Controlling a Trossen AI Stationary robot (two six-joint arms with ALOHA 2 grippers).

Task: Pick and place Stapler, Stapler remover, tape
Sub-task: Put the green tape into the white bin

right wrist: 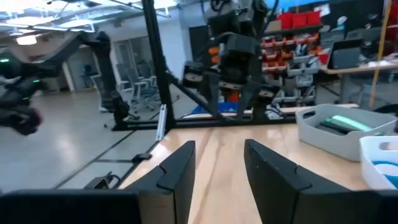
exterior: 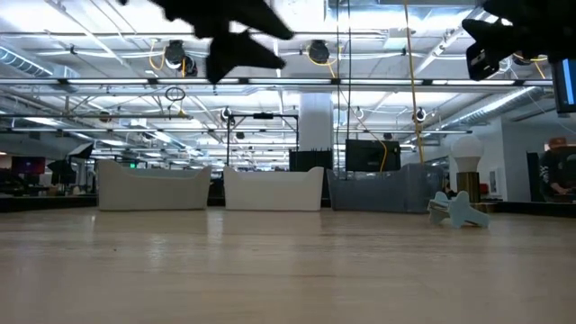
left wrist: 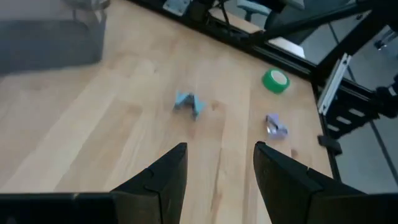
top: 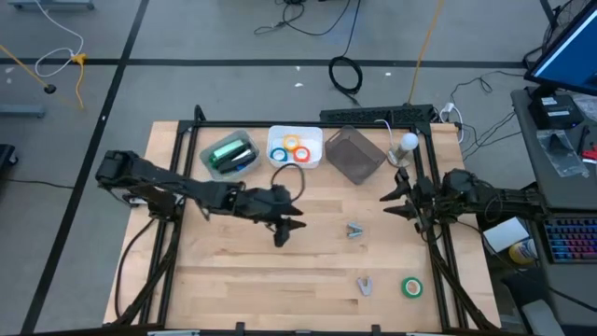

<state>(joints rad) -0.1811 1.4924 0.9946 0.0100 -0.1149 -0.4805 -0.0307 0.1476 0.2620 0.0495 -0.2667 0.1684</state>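
While three bins along the far edge are already holding a green stapler [top: 230, 154] and three tape rings [top: 290, 149], what is lying loose on the worktop [top: 233, 271] is deciding the coming move; the left gripper [top: 285, 231] is hovering over the middle of the board with its fingers [left wrist: 166, 173] standing apart and gripping nothing; a small blue-grey piece, probably a staple remover [top: 354, 230], is lying just off toward three o'clock from those fingers in the overhead view, apart from them and untouched; in the left wrist view the same staple remover [left wrist: 188, 104] is sitting straight ahead of the gap between the fingers, so the reach is looking like a short forward-and-down one; its long axis is too small to read with confidence; a second grey piece [top: 365, 286] and the green tape roll [top: 411, 287] are resting farther off toward four to five o'clock, near the front right corner, close beside each other but not touching; the right gripper [top: 394, 197] is waiting at the right edge, fingers [right wrist: 177, 168] parted and empty, pointing inward across the board toward nine o'clock; judging by position, the right arm is nearer the middle piece, and also nearer the green roll and its neighbour.
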